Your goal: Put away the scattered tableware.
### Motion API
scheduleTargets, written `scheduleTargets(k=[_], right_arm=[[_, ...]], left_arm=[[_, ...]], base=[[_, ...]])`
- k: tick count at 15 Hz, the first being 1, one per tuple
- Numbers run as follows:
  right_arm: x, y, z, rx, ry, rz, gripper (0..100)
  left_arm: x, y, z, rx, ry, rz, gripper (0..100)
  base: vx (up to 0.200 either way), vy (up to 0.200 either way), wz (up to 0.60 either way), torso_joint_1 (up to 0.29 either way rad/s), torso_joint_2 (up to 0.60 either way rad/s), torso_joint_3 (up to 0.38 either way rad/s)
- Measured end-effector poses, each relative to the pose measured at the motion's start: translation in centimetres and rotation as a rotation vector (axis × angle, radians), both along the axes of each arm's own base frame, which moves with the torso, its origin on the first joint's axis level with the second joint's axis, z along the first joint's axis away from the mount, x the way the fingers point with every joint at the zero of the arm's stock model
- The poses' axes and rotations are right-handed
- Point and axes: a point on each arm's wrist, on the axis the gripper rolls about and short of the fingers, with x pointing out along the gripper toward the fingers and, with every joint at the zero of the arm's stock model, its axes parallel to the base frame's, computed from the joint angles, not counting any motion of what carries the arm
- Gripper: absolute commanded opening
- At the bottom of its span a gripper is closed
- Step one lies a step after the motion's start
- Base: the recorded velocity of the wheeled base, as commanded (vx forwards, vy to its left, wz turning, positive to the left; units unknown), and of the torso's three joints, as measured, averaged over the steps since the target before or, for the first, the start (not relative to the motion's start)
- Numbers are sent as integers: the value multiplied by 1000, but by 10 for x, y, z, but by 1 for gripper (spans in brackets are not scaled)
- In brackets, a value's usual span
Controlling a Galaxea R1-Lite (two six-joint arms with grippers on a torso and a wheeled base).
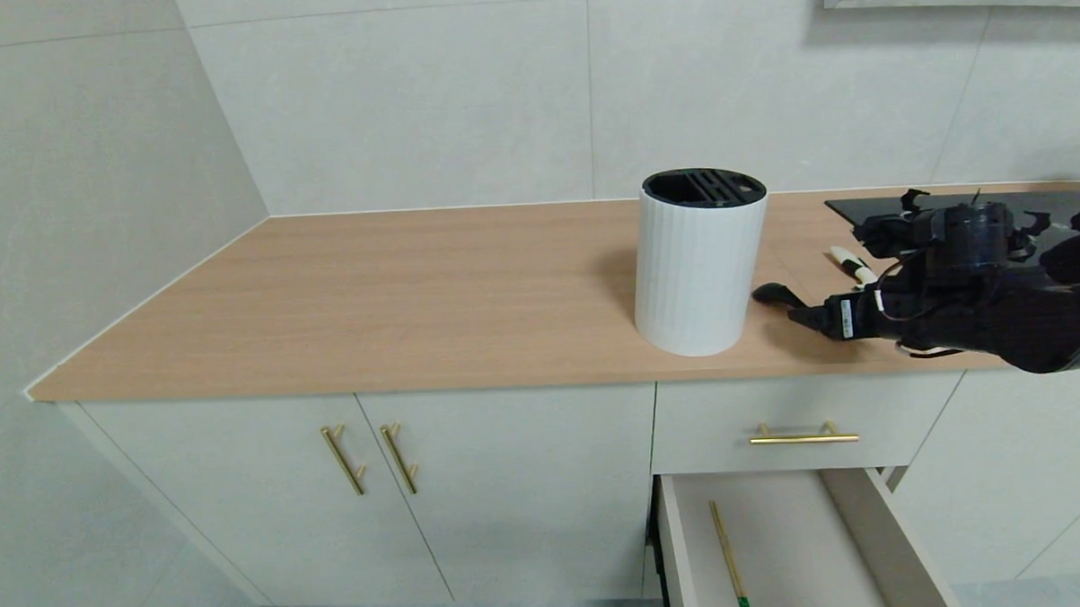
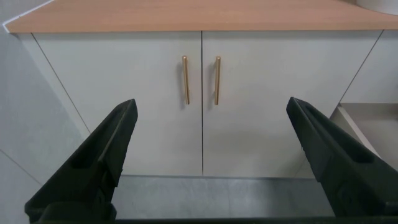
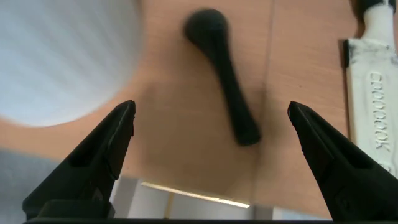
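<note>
Black utensil (image 3: 224, 74) — a spoon, I think — lies on the counter (image 1: 414, 299) just right of the white holder (image 1: 700, 262). Right gripper (image 3: 210, 111) hangs over it, fingers spread wide. Left gripper (image 2: 211, 109) — also spread apart — faces the cabinet doors (image 2: 249, 106).

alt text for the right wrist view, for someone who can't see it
The open right gripper hangs over a wooden counter, facing a black utensil with a rounded end that lies flat. A white round holder stands to one side and a white utensil lies to the other.
</note>
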Motion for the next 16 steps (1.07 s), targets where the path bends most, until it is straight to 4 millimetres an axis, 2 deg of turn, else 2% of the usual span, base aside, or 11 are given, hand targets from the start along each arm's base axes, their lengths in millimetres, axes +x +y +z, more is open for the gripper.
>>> scheduleTargets(k=[7, 13, 14, 16], right_arm=[[23, -4, -20, 5, -20, -21, 100], [28, -3, -28, 4, -9, -23, 100], [29, -3, -28, 7, -10, -24, 0], [29, -3, -28, 17, -9, -28, 0]], left_arm=[[0, 0, 0, 0, 0, 0, 100], [0, 0, 0, 0, 1, 0, 100], [0, 0, 0, 0, 0, 0, 100], [0, 0, 0, 0, 0, -1, 100]], base=[[0, 0, 0, 0, 0, 0], [0, 0, 0, 0, 0, 0], [0, 0, 0, 0, 0, 0], [0, 0, 0, 0, 0, 0]])
